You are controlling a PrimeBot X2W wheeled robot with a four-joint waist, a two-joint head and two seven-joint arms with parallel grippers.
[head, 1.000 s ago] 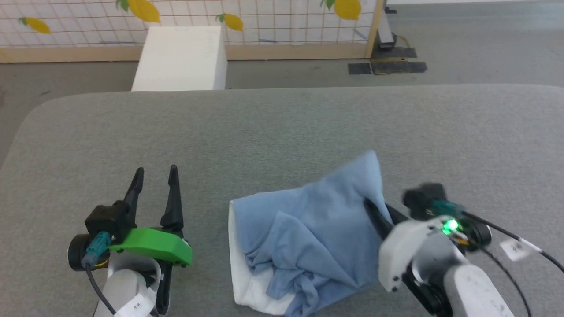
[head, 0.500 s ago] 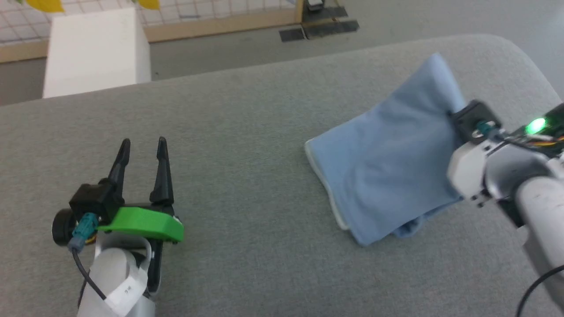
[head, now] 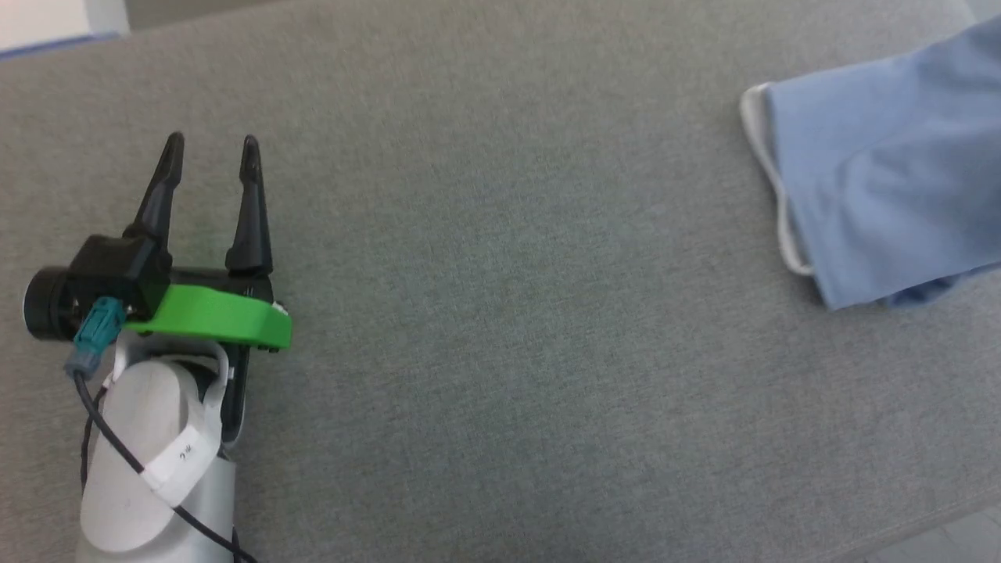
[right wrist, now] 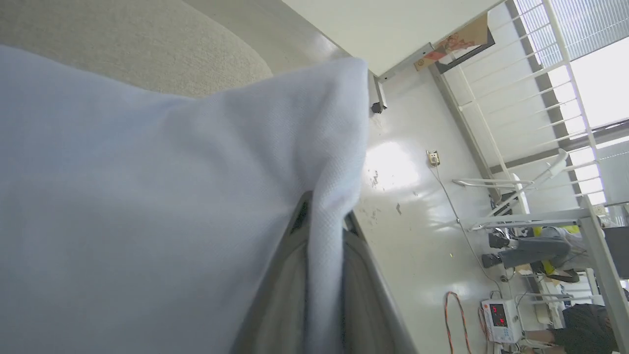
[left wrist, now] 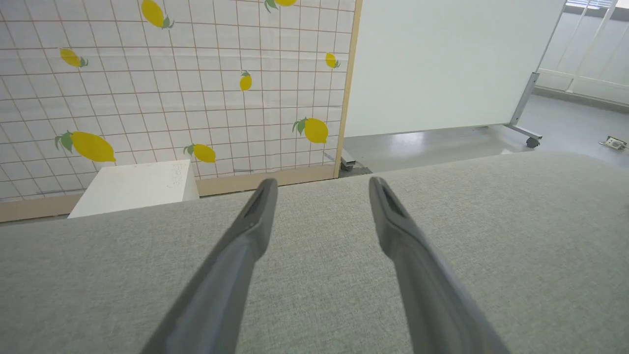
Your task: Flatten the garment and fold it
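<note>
Grey table [head: 500,328] is mostly bare. Right claw [right wrist: 322,219] pinches the blue polo shirt [head: 884,180], not flat or folded yet. Left claw [head: 212,141] is spread wide.

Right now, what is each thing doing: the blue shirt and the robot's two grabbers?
garment: rumpled, doubled over in layers, not flat yet, one fold pinched.
left gripper: open, nothing between its fingers.
right gripper: shut on a fold of the garment.
</note>
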